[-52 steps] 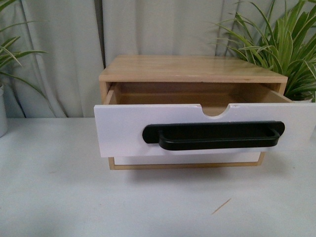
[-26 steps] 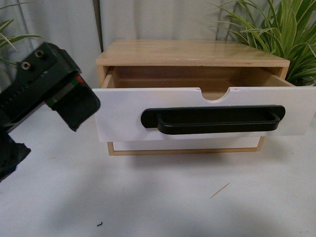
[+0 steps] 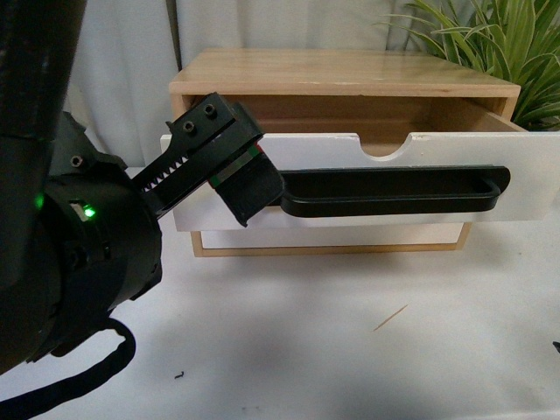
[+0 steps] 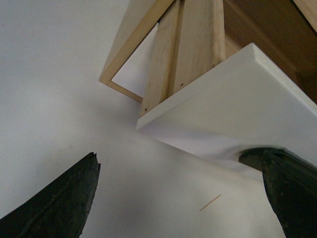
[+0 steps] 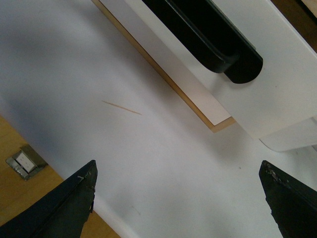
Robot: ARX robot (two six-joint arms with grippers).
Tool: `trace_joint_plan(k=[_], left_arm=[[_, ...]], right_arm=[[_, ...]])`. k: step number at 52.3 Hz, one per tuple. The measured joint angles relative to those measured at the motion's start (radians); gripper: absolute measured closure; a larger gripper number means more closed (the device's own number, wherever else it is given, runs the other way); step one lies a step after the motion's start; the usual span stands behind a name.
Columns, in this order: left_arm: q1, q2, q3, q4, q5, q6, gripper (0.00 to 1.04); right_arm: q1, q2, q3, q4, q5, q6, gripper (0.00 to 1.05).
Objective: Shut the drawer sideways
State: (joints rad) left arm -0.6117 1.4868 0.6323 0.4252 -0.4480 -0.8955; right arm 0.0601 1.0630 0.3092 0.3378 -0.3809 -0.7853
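The drawer [image 3: 420,153] has a white front, a long black bar handle [image 3: 394,194] and a half-round notch in its top edge. It stands pulled out of the wooden cabinet [image 3: 341,74]. My left gripper [image 3: 238,162] is open, in front of the left end of the drawer front, next to the handle's left end. The left wrist view shows the drawer's corner [image 4: 237,109] and the handle's end [image 4: 252,156] beyond my open left gripper [image 4: 181,198]. My right gripper [image 5: 178,198] is open and empty over the table, below the handle [image 5: 208,34].
A plain white lower front [image 5: 163,59] sits under the drawer in the cabinet frame. A thin wooden sliver [image 3: 390,318] lies on the white table. A leafy plant [image 3: 507,44] stands at the back right. My left arm [image 3: 61,262] fills the left foreground.
My left arm has swung to the right, from the left edge to the drawer front's left end. The drawer has not visibly moved in the cabinet.
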Motion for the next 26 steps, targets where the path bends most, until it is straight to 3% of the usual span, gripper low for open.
trace_joint_plan(k=[26], left_arm=[[0.066, 0.084, 0.092, -0.006, 0.078, 0.049, 0.06]], right_arm=[[0.093, 0.325, 0.233, 0.124, 0.092, -0.001, 0.09]])
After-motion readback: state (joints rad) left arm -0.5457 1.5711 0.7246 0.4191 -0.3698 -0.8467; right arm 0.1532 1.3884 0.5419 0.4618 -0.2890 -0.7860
